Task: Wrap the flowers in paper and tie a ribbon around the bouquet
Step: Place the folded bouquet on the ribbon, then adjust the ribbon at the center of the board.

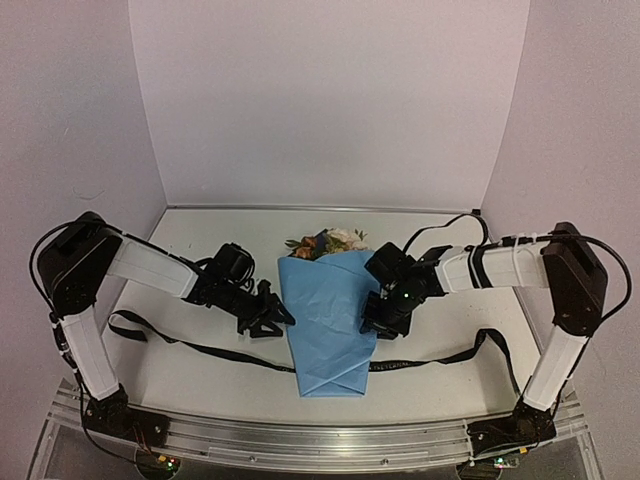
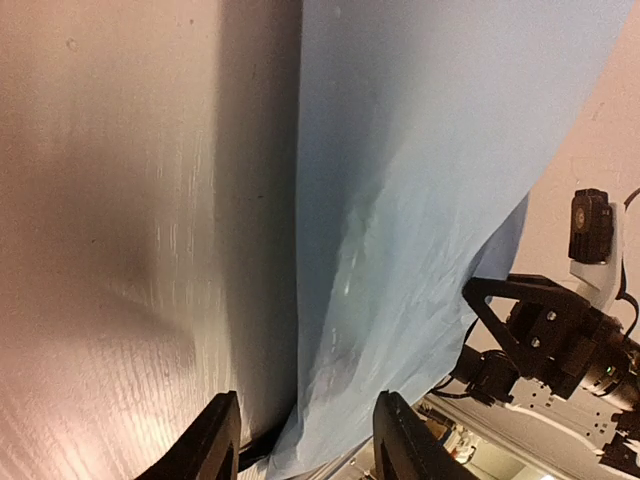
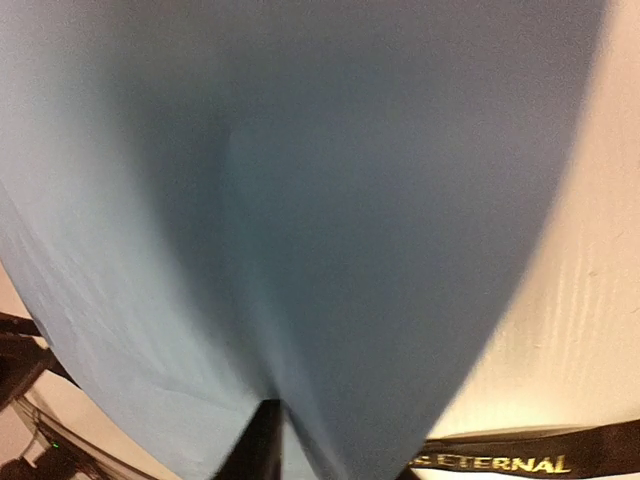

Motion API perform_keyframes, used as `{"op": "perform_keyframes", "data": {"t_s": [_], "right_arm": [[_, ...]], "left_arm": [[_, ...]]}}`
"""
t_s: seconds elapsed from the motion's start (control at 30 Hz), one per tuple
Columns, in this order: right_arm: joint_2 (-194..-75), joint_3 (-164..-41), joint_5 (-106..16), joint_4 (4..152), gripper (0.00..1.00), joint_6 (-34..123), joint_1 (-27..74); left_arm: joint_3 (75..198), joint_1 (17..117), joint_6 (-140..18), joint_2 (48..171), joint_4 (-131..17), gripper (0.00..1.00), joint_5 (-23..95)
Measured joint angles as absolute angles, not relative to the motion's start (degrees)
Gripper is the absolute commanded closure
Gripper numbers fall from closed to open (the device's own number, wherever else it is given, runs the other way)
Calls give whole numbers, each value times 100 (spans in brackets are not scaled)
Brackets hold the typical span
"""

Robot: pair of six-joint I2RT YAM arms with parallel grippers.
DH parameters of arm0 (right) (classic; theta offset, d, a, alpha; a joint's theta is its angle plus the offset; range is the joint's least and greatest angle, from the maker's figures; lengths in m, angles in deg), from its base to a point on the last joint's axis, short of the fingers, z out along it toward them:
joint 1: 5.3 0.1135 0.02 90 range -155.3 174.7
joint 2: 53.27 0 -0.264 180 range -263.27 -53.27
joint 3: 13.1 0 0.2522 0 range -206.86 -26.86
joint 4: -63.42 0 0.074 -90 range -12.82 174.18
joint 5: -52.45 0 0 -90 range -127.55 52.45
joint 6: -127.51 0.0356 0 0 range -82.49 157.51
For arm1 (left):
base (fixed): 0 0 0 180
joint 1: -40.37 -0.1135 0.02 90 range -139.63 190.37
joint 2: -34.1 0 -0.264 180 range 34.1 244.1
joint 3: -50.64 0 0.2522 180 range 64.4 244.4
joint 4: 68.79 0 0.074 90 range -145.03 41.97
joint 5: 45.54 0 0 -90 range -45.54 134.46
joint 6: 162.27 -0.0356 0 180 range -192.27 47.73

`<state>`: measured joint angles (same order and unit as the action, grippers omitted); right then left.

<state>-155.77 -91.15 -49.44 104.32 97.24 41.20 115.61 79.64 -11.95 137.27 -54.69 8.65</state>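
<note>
Blue-wrapped bouquet [image 1: 325,310] on the bench [image 1: 190,250], blooms [image 1: 328,242] toward 12 o'clock, black ribbon [image 1: 200,348] running beneath it. Left tool [image 2: 305,445] at its 9 o'clock edge, jaws parted, holding nothing; right tool [image 1: 378,322] at 3 o'clock, grip unclear. Unheld, the paper [image 2: 420,200] may spring open.

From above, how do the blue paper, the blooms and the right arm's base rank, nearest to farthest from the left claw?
1. paper, just beside the left gripper.
2. flowers, at the paper's far end.
3. right arm's base, near-right table edge.
</note>
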Motion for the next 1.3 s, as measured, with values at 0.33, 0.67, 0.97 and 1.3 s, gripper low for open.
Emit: {"op": "perform_keyframes", "data": {"t_s": [0.33, 0.67, 0.97, 1.3], "right_arm": [[-14131, -8529, -4093, 10770, 23, 9537, 4128], [-12156, -7065, -2492, 11489, 11, 9621, 4131], [-11013, -6069, -1467, 11772, 2, 9809, 4133], [-10819, -5826, -1818, 12039, 2, 9912, 3178]], "left_arm": [[11508, 7877, -942, 11958, -4302, 22, 2616], [10391, 7717, 841, 9556, -1825, 26, 5375], [9869, 6970, 1561, 9095, -809, 24, 6376], [9724, 5449, 529, 9968, -1718, 33, 5983]]}}
